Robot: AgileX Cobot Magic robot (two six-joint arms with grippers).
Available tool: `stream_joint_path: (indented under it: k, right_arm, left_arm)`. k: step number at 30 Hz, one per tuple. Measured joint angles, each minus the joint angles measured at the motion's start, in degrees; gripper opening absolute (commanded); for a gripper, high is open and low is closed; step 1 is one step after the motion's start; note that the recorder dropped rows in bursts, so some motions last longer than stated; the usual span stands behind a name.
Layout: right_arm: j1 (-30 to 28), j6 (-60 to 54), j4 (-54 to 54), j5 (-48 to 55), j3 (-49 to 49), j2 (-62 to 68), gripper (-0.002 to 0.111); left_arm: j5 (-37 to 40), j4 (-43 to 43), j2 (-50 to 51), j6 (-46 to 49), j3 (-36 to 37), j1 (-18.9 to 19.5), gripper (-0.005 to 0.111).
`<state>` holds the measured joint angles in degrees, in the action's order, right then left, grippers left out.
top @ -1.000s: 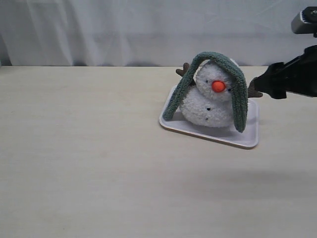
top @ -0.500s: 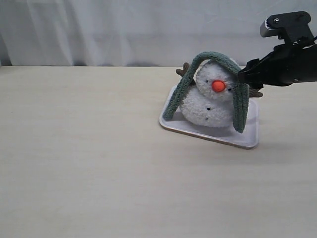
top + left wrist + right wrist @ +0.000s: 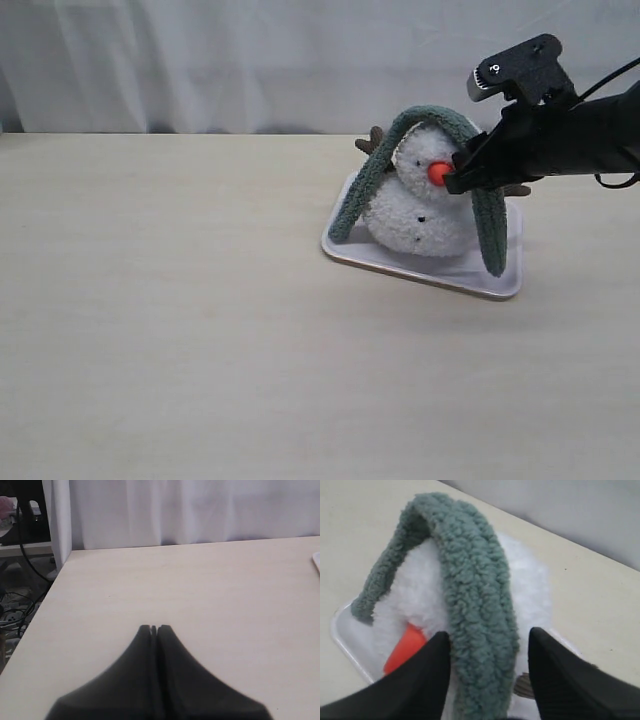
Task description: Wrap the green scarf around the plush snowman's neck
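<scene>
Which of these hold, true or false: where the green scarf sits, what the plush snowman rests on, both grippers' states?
1. The fluffy white plush snowman sits on a white rectangular tray. True.
2. The fuzzy grey-green knitted scarf is wound around its neck. False: it arches over the head, with its ends hanging down either side.
3. The right gripper straddles the scarf, jaws open. True.
4. The left gripper is open. False: it is shut and empty, above the bare beige tabletop.
</scene>
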<state>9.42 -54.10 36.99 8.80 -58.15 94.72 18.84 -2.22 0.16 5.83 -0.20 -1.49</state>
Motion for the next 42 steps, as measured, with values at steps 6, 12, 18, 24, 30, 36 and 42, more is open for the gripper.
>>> stream_joint_path:
  k: [6, 12, 18, 24, 30, 36, 42]
  right_arm:
    - [0.0, 2.9, 0.0, -3.1, 0.0, 0.2, 0.012]
    - [0.0, 3.0, 0.0, -5.0, 0.0, 0.2, 0.004]
    - [0.0, 5.4, 0.0, -7.4, -4.3, 0.5, 0.004]
    - [-0.9, 14.2, 0.2, 2.3, -13.7, 5.2, 0.004]
    - [-2.4, 36.0, -17.1, 11.7, -23.7, 12.9, 0.004]
    - [-2.6, 49.6, -37.0, 17.2, -24.9, 13.3, 0.004]
    - [-2.6, 50.1, -39.7, 22.6, -24.9, 13.3, 0.004]
  left_arm:
    - [0.0, 0.0, 0.0, 0.0, 0.0, 0.0, 0.0]
    - [0.1, 0.0, 0.0, 0.0, 0.0, 0.0, 0.0]
    - [0.1, 0.0, 0.0, 0.0, 0.0, 0.0, 0.0]
    - [0.1, 0.0, 0.0, 0.0, 0.0, 0.0, 0.0]
    - [0.2, 0.0, 0.0, 0.0, 0.0, 0.0, 0.0]
    - [0.2, 0.1, 0.0, 0.0, 0.0, 0.0, 0.0]
    - [0.2, 0.1, 0.0, 0.0, 0.0, 0.0, 0.0]
